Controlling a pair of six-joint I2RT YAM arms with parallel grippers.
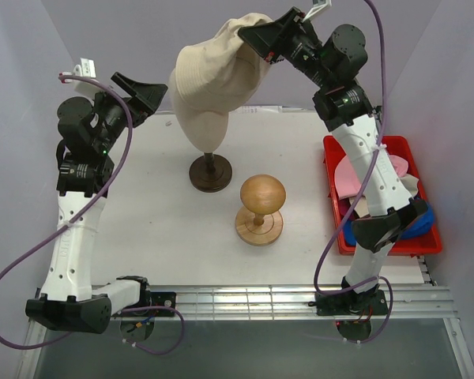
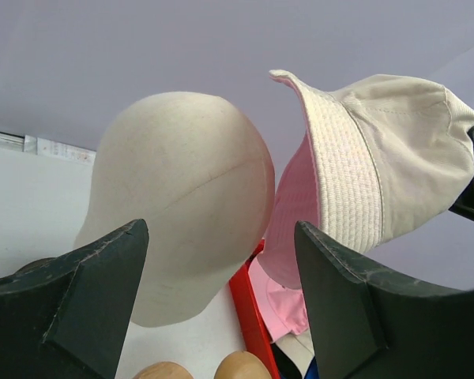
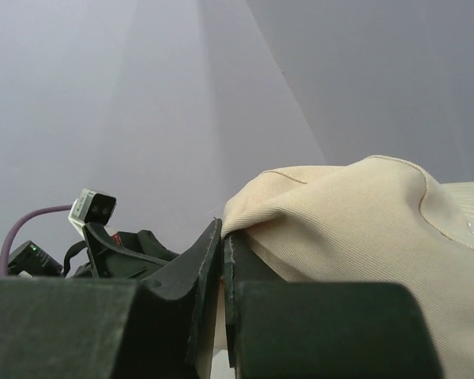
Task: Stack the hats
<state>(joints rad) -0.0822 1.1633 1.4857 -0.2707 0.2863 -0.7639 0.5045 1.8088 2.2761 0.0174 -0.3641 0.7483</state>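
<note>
At the far left, item one: my left gripper [image 2: 220, 233], raised off the table [image 1: 142, 213], fingers spread wide and holding nothing. It points at the capped stand, which its wrist view frames between the two fingers. I judge it is parked there to steady or tug a brim once a hat comes down.

Item two: the dark turned stand, already wearing a pale beige cap. It serves as the post for the stack. Its top looks covered in the left wrist view.

Item three: the beige bucket hat [image 1: 217, 71], aloft. From above it overlaps the top of the capped stand. The left wrist view shows it just beside the stand, tilted, its opening turned toward the stand and not seated on it.

Item four: my right gripper [image 3: 223, 245], clamped on a fold of that hat's crown. This pinch lets the brim hang free below to slip over the capped stand. I judge the next placement is in hand and not done.

Item five: the small wooden stand [image 1: 261, 207], round-topped, near the dark stand's base and apart from it, bearing nothing.

Item six, far right: the red bin [image 1: 363, 140], stock for the stack. It holds the light pink bucket hat [image 1: 347, 178] and the blue cap [image 1: 423, 221], both partly hidden by my right arm. I cannot pick out the magenta cap with certainty.
</note>
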